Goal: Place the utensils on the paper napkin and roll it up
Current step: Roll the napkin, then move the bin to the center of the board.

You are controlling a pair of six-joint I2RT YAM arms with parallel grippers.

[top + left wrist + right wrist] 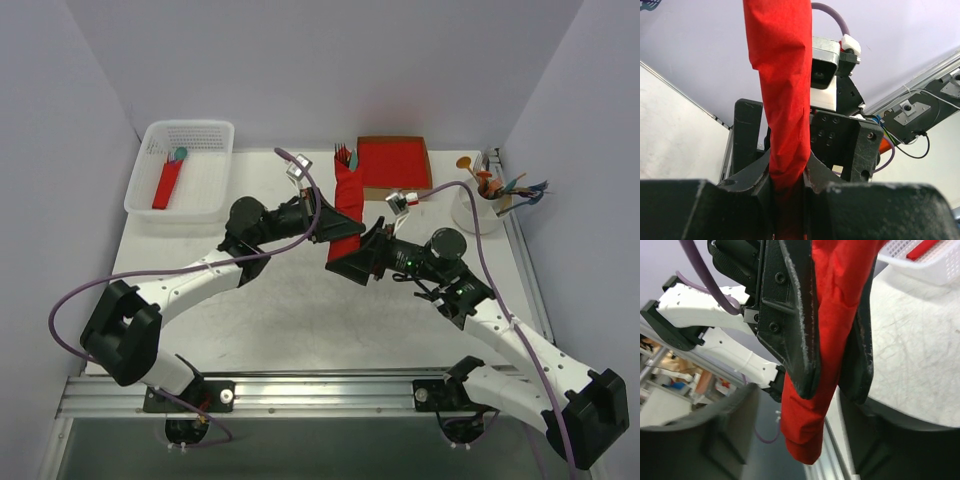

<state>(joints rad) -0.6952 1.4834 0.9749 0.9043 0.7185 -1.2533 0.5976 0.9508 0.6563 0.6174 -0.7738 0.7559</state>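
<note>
The paper napkin (348, 200) is a narrow red roll held up off the table in the middle of the top view. Dark tines of the utensils (343, 153) stick out of its far end. My left gripper (338, 228) is shut on the roll's lower part. In the left wrist view the roll (782, 90) rises out of my left gripper (789, 182). My right gripper (350, 262) is open just below it. In the right wrist view the roll's bottom end (807, 435) hangs between the wide-apart fingers of my right gripper (805, 440), touching neither.
A white basket (205, 135) at the back left holds another red roll with a teal spoon head (168, 183). A red stack in a brown cardboard rim (393, 163) sits behind the arms. A white cup (478, 212) with colourful cutlery stands at the right.
</note>
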